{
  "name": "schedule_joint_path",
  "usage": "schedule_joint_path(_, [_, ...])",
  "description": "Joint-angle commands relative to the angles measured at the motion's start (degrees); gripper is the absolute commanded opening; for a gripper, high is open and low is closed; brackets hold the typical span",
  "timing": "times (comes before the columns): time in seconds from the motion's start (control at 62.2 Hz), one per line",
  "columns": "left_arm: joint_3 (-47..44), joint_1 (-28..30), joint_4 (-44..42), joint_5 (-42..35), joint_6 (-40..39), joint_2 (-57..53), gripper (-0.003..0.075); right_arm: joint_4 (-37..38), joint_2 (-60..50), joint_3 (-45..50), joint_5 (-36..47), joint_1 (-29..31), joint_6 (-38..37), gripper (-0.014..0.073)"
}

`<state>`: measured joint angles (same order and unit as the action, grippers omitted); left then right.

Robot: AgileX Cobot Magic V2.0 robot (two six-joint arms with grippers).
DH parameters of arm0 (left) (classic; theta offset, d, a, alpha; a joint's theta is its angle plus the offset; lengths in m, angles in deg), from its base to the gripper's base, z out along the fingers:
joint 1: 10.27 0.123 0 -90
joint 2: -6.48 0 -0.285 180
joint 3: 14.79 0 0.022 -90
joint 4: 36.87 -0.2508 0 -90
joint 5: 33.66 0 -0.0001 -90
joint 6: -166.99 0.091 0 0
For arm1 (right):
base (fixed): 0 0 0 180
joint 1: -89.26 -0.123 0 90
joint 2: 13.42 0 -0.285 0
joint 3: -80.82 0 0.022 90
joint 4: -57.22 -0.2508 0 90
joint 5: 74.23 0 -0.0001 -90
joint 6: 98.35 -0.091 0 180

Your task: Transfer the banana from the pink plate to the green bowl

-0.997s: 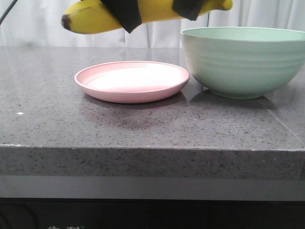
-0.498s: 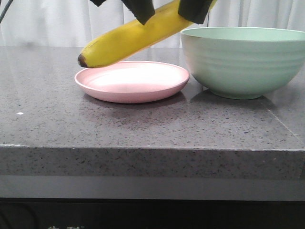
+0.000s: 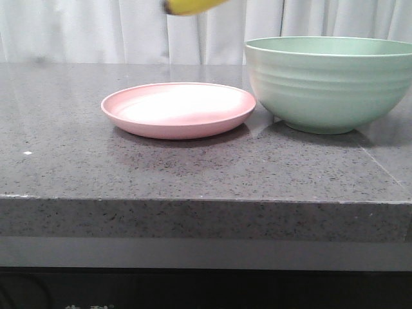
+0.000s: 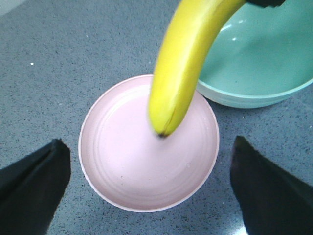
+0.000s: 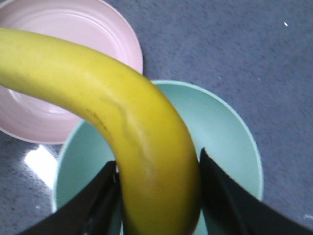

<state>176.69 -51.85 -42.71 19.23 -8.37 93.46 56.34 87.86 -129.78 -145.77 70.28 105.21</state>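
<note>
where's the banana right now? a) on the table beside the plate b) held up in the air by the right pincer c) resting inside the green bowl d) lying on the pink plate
b: the right pincer grips the banana aloft; pink plate and green bowl hold nothing.

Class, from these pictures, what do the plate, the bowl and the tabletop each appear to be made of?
Pink plate: probably matte plastic or a fibre composite; soft, dull sheen.
Green bowl: likely the same kind; matte, moulded ridges outside.
Tabletop: looks like polished speckled stone or an imitation of it; grey flecks, faint reflections.
</note>
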Motion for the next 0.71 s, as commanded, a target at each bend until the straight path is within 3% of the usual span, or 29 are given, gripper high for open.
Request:
schedule_joint_path(0.0, [1.73,-0.40,-0.10,-3.27,-1.09,-2.62,0.0644,2.03,-2.45,-2.42,-1.53,2.97,-0.19,0.0012])
schedule_joint_path(0.273, [1.73,-0.40,-0.10,-3.27,-1.09,-2.62,0.0643,2.09,-1.30,-1.61,-4.98,9.87,-1.49,0.0012])
schedule_joint_path(0.482, [1.73,-0.40,-0.10,-3.38,-1.09,-2.62,0.0643,1.96,-1.02,0.19,-4.98,11.60,-3.69,0.0012])
schedule_joint_path(0.691, [1.73,-0.40,-0.10,-3.63,-1.09,-2.62,0.0643,2.01,-1.02,4.01,-5.04,11.60,-12.01,0.0015])
